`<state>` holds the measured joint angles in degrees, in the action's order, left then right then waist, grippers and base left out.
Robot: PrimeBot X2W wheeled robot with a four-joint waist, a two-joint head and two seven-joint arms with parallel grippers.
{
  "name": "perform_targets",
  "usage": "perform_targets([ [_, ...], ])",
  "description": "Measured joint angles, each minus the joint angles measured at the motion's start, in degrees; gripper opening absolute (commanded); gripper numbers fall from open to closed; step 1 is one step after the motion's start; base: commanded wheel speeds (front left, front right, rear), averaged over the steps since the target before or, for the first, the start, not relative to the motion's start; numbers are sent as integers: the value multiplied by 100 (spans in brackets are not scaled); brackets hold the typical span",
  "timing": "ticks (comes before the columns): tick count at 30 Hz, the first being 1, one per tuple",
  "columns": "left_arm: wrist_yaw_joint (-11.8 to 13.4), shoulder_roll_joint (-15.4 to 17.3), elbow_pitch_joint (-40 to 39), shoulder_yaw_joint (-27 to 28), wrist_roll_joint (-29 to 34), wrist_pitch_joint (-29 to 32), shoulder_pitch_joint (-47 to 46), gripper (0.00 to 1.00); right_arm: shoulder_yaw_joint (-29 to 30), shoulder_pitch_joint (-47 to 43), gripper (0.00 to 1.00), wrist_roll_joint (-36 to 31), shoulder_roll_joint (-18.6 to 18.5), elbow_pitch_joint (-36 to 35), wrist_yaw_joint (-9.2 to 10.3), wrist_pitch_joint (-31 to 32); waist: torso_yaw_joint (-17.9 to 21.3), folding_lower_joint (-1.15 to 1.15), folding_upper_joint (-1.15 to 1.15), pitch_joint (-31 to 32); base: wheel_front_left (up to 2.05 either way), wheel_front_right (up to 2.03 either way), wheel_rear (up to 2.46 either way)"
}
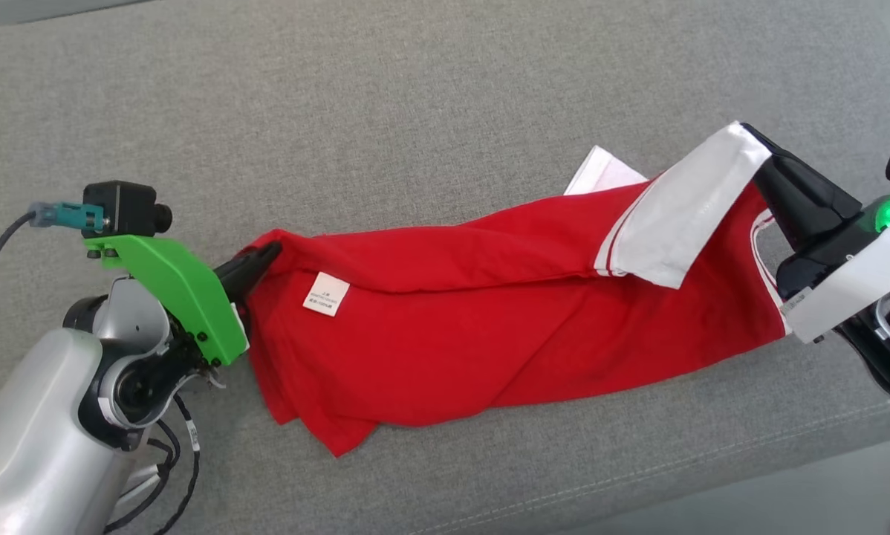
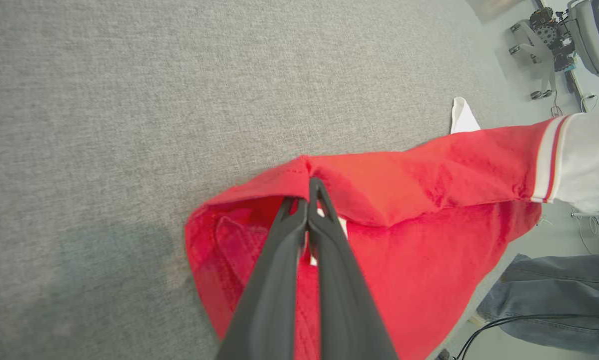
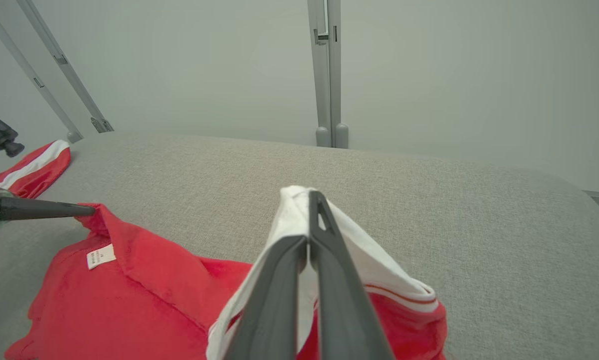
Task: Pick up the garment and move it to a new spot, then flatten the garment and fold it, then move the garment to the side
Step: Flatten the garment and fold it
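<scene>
1. Currently your red shirt (image 1: pixel 489 327) lies stretched from 9 to 2 o'clock across the grey cushion (image 1: pixel 415 111).
2. Your left gripper (image 2: pixel 303 192) is pinched tight on the red hem at 9 o'clock. Your right gripper (image 3: pixel 310 200) is clamped on the white sleeve (image 1: pixel 683 208) at 2 o'clock.
3. That sleeve partly covers the right fingertips in the head view.
4. The white label (image 1: pixel 325 294) near 9 o'clock carries print too small to read.

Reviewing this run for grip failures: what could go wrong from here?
1. The left gripper pinches only a red edge of the garment; pulling taut may slip it free.
2. The right gripper holds just the white sleeve, so the doubled-over body may set down creased.
</scene>
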<state>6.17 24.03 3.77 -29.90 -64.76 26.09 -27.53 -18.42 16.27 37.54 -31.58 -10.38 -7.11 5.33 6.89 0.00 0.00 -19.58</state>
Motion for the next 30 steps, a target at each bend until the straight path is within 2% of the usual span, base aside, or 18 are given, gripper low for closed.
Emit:
perform_targets([
  [2, 8, -67, 209, 19, 101, -103, -139, 0, -89, 73, 0, -93, 116, 105, 0, -122, 51, 0, 0, -136, 0, 0, 0],
  [5, 18, -227, 511, 27, 176, -253, -373, 33, -202, 110, 0, -250, 254, 319, 0, -286, 142, 0, 0, -298, 0, 0, 0],
  [6, 15, -278, 589, 20, 183, -294, -432, 64, -231, 110, 0, -277, 289, 403, 0, -334, 178, 0, 0, -336, 0, 0, 0],
  [7, 14, -328, 669, 13, 201, -311, -480, 91, -247, 110, 0, -302, 309, 464, 0, -379, 207, 0, 0, -368, 0, 0, 0],
  [8, 10, -368, 727, 3, 201, -349, -509, 100, -255, 110, 0, -328, 315, 519, 0, -419, 234, 0, 0, -396, 0, 0, 0],
  [14, -172, -539, 1118, -88, 202, -455, -582, 100, -265, 111, 0, -392, 421, 912, 5, -666, 267, 0, 0, -422, 0, 0, 0],
  [30, -456, -614, 1699, -171, 419, -700, -703, 100, -327, 86, 0, -490, 488, 1470, 5, -984, -50, 0, 0, -157, 0, 0, 0],
])
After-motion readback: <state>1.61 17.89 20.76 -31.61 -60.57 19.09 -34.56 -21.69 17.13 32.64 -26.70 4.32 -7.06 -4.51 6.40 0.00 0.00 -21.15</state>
